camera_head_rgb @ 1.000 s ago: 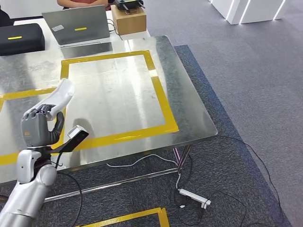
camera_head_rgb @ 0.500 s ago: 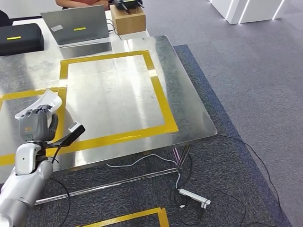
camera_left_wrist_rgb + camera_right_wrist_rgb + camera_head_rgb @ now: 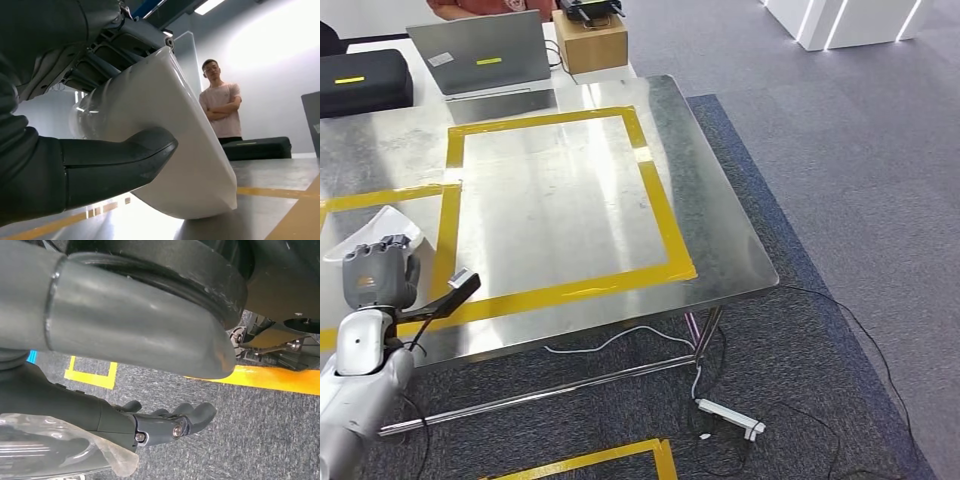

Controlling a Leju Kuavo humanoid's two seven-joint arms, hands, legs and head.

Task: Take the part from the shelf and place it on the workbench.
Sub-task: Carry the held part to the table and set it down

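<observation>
The part [image 3: 374, 228] is a white, curved plastic shell. It lies low over the left end of the steel workbench [image 3: 561, 200], just left of the yellow tape square. My left hand [image 3: 377, 274] grips it from the near side, at the bench's front edge. In the left wrist view the thumb [image 3: 113, 160] wraps under the part [image 3: 181, 125], whose lower edge meets the steel surface. My right hand [image 3: 166, 422] hangs beside my body over the grey carpet, its fingers loosely apart and holding nothing.
A laptop [image 3: 482, 50], a black case [image 3: 361, 80] and a cardboard box [image 3: 592, 40] sit on the white table behind the bench. A person [image 3: 222, 105] stands beyond it with folded arms. Cables and a power strip [image 3: 731, 418] lie on the carpet under the bench's right end.
My left hand has moved left and down with the part, from above the tape line to low over the bench's left end. The part now meets the surface.
</observation>
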